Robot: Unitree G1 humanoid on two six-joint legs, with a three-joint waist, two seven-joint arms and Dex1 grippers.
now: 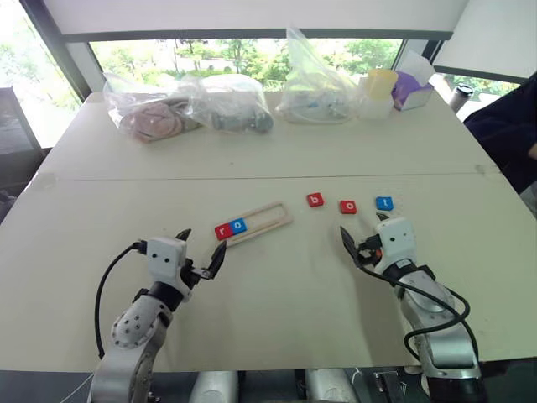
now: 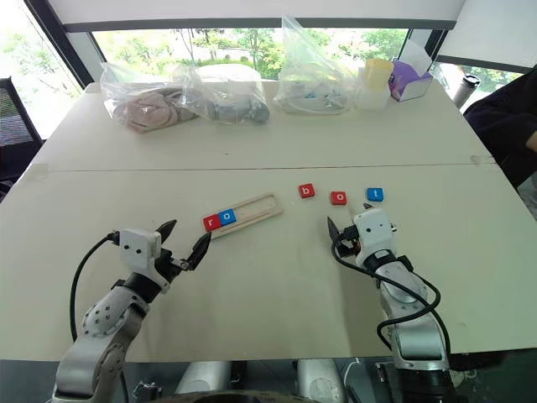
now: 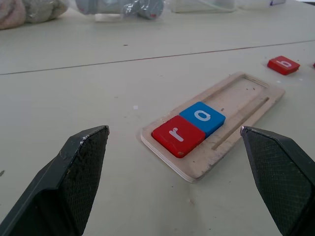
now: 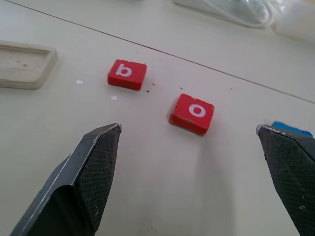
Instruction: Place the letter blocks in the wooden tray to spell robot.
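Observation:
The wooden tray [image 1: 270, 217] lies at a slant at the table's centre. At its left end sit a red r block [image 1: 222, 232] and a blue o block [image 1: 238, 225], side by side. To the tray's right, three loose blocks lie in a row on the table: red b [image 1: 315, 200], red o [image 1: 347, 206] and blue t [image 1: 384, 203]. My left gripper [image 1: 201, 245] hovers open just short of the tray's left end, holding nothing. Open and empty, my right gripper [image 1: 363, 228] hangs just in front of the red o [image 4: 193, 113] and the blue t.
Clear plastic bags [image 1: 185, 105] with odds and ends line the table's far side, beside a yellow cup [image 1: 379, 84] and a purple box [image 1: 413, 88]. A person's dark sleeve [image 1: 512, 134] shows at the far right. A seam [image 1: 126, 178] crosses the table.

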